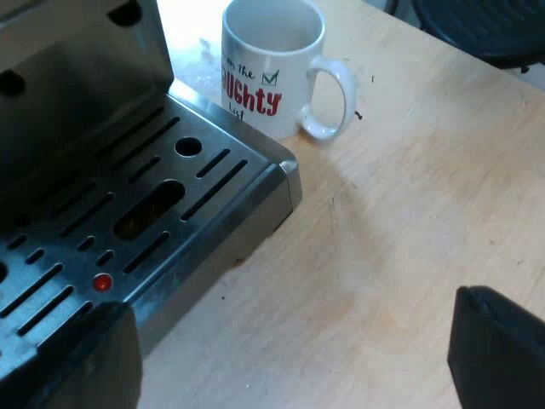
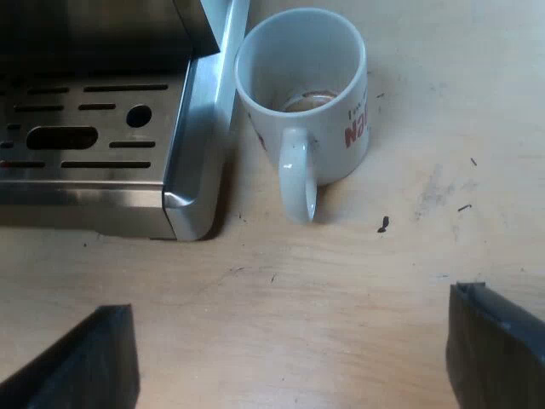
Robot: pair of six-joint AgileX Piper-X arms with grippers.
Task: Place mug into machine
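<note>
A pale wooden table (image 1: 409,221) spreads beneath and ahead of the left claw (image 1: 289,371), lightly scuffed and dotted with small dark specks (image 1: 358,115). Far ahead of that claw, past the table's edge, sits a dark rounded piece of furniture (image 1: 485,30).

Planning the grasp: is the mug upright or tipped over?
Upright. The mug stands on its base on the table beside the drip tray, open mouth facing up.

The mug's (image 1: 268,77) red lettering wraps out of sight round its wall, not readable whole. The espresso machine (image 1: 111,196) is cut off above its slotted tray (image 2: 170,119).
</note>
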